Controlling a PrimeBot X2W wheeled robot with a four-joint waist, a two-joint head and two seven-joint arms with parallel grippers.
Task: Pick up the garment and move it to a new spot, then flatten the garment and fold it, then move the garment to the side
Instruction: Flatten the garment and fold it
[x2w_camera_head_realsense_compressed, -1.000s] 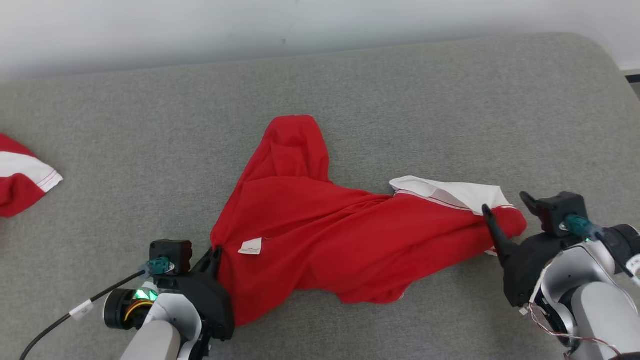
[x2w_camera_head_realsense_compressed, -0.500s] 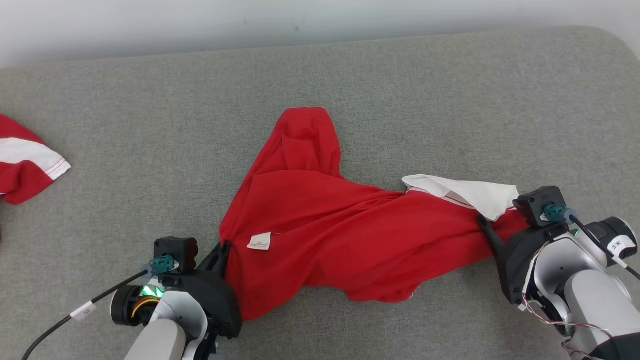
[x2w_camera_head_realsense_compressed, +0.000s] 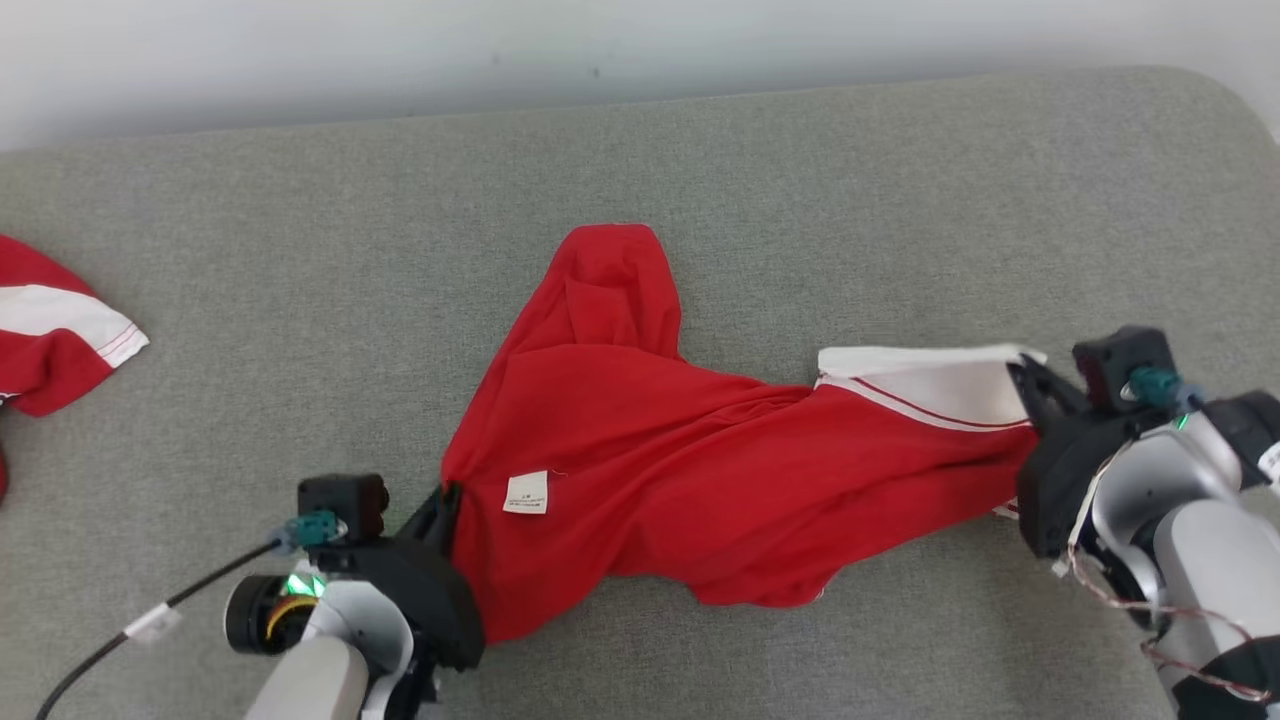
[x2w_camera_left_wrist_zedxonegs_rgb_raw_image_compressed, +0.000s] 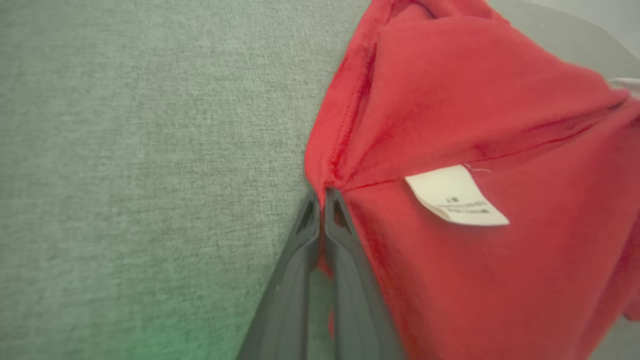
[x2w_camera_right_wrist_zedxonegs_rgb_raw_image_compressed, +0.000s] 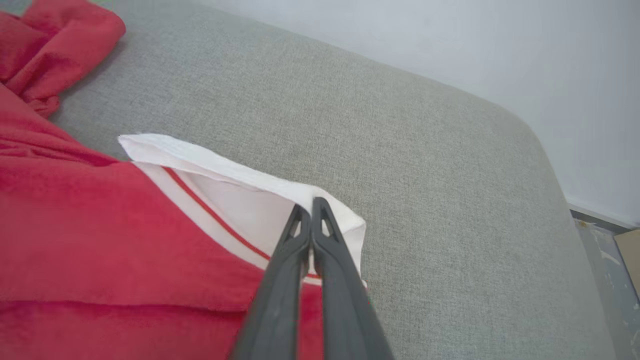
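Note:
The garment (x2w_camera_head_realsense_compressed: 700, 470) is red with a white band and a white label (x2w_camera_head_realsense_compressed: 527, 492), and lies crumpled across the middle of the grey cushion (x2w_camera_head_realsense_compressed: 700, 170). My left gripper (x2w_camera_head_realsense_compressed: 447, 500) is shut on its left red edge; the left wrist view has the fingertips pinching the cloth (x2w_camera_left_wrist_zedxonegs_rgb_raw_image_compressed: 450, 125) beside the label (x2w_camera_left_wrist_zedxonegs_rgb_raw_image_compressed: 457, 196). My right gripper (x2w_camera_head_realsense_compressed: 1022, 377) is shut on the white band at the garment's right end. In the right wrist view its fingers (x2w_camera_right_wrist_zedxonegs_rgb_raw_image_compressed: 300, 240) clamp the white hem (x2w_camera_right_wrist_zedxonegs_rgb_raw_image_compressed: 240, 190), which is pulled taut.
Another red and white cloth (x2w_camera_head_realsense_compressed: 50, 335) lies at the cushion's left edge. The cushion's rounded right corner (x2w_camera_right_wrist_zedxonegs_rgb_raw_image_compressed: 540, 150) drops to the floor beside a pale wall (x2w_camera_head_realsense_compressed: 600, 40). Bare grey cushion lies behind and in front of the garment.
My right gripper went from open beside the garment's right end to shut on the white band, pulling it flat and to the right. The left gripper kept its grip.

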